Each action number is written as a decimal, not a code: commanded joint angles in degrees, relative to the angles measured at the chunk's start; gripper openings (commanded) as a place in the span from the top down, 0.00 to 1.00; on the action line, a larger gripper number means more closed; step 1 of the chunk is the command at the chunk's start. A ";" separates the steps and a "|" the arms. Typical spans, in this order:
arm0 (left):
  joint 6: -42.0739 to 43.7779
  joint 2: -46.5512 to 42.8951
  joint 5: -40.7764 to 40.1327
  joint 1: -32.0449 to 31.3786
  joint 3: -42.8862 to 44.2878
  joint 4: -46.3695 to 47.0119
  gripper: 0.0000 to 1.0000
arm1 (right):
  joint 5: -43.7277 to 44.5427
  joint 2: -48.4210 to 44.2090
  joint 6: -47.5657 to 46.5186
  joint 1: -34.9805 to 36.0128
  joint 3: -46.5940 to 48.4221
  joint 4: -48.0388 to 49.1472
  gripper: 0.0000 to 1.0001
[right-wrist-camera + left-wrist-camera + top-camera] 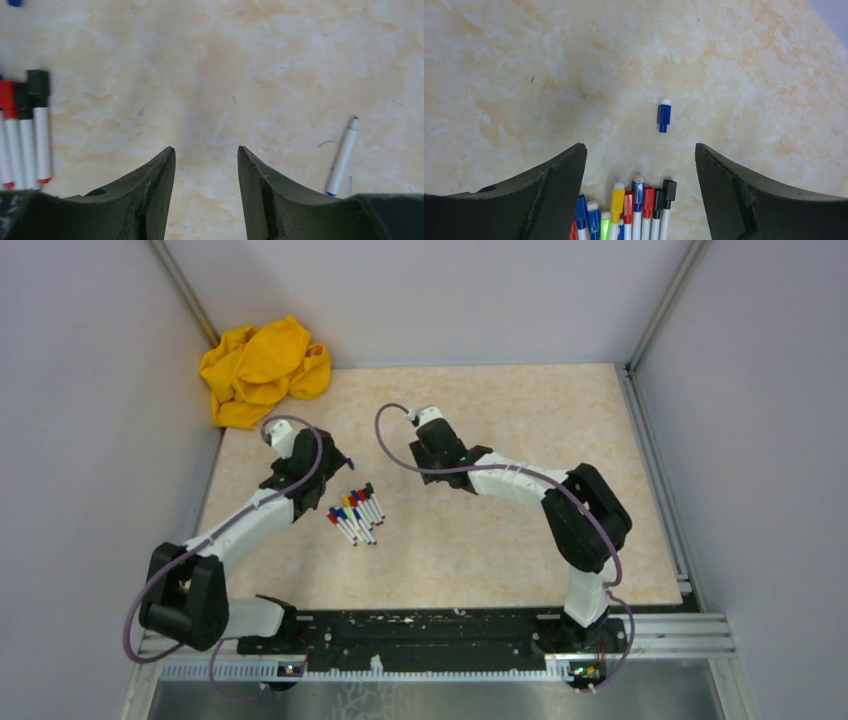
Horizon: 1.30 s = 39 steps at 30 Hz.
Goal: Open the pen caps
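Left gripper (640, 147): jaws spread wide, nothing grasped. Right gripper (206, 148): jaws parted, nothing grasped. Pens (645, 227) bunched at 6 o'clock between left fingers, coloured caps (617, 197) seated on them. Blue cap (664, 115) laid loose on table (499, 75), 12 o'clock from bunch. Bare pen (342, 157) seen at 4 o'clock of right gripper. Cloth (262, 370) heaped at table's 11 o'clock corner.

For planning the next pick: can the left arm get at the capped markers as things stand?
Probably yes: the left end effector is open, the capped markers lie close by it, and nothing stands between.
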 commanded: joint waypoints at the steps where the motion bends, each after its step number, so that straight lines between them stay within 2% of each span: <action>1: -7.36 -7.22 -1.52 0.09 -4.26 1.77 0.11 | -6.12 1.86 1.09 3.60 4.70 -0.60 0.51; 6: -10.52 -15.31 -3.99 0.16 -7.16 0.23 0.02 | -8.21 6.53 2.38 7.54 10.02 -1.41 0.50; 12: -11.95 -22.44 -5.33 0.10 -9.39 -0.62 0.02 | -9.01 12.10 3.51 9.88 15.90 -3.06 0.50; 20: -14.49 -27.46 -6.64 0.15 -11.92 -2.28 0.01 | -9.19 16.73 4.32 11.22 20.43 -5.45 0.50; 39: -15.50 -28.92 -8.03 0.10 -13.50 -2.49 0.02 | -8.64 18.73 4.50 13.00 21.79 -6.58 0.50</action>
